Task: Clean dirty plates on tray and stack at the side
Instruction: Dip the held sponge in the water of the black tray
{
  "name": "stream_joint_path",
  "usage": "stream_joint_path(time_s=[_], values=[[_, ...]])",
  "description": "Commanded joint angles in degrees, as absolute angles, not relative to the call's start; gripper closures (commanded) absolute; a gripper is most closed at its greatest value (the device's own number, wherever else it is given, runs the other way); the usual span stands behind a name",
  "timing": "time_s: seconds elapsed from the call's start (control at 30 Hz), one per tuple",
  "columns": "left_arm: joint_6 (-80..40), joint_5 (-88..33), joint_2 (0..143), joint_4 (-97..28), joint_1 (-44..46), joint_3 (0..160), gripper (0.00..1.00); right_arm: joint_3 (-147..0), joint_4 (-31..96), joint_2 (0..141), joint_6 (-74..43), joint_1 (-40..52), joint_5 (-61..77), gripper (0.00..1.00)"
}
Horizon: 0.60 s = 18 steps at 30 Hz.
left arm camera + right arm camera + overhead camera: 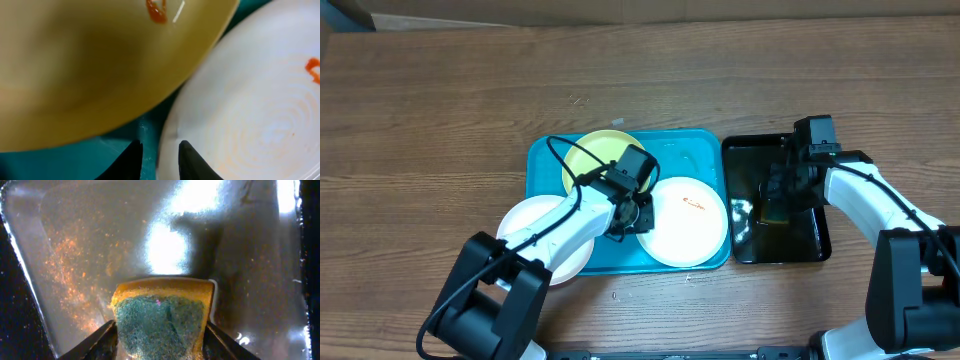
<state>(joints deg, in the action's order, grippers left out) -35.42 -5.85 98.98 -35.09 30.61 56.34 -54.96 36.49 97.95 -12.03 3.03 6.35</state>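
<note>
The turquoise tray (695, 155) holds a yellow-green plate (592, 158) at its back left and a white plate (688, 225) with an orange smear at its right. Another white plate (532, 232) lies at the tray's left side, partly off it. My left gripper (638, 214) is at the smeared white plate's left rim. In the left wrist view its jaws (160, 150) stand narrowly open astride that rim (167, 135), one finger over the tray (75, 160), one over the plate. The yellow-green plate (90, 65) also has a smear. My right gripper (778, 195) is shut on a sponge (160, 310).
A black tray (810, 240), wet and shiny with orange specks (90, 240), stands right of the turquoise tray, with the right gripper and the sponge low over it. Bare wooden table lies behind and to the left.
</note>
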Motion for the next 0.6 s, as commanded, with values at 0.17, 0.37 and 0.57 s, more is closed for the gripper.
stream_joint_path(time_s=[0.17,0.37,0.57], values=[[-34.7,-7.51,99.39,-35.29,30.11,56.03,0.71,-55.55,33.43,98.24,-11.75,2.98,6.04,0.23],[-34.7,-7.51,99.39,-35.24,30.11,56.03,0.68,-55.44,33.21,98.41,-11.79,2.98,6.04,0.23],[-34.7,-7.51,99.39,-35.24,30.11,56.03,0.64,-55.44,32.82,99.35,-11.79,2.98,6.02,0.87]])
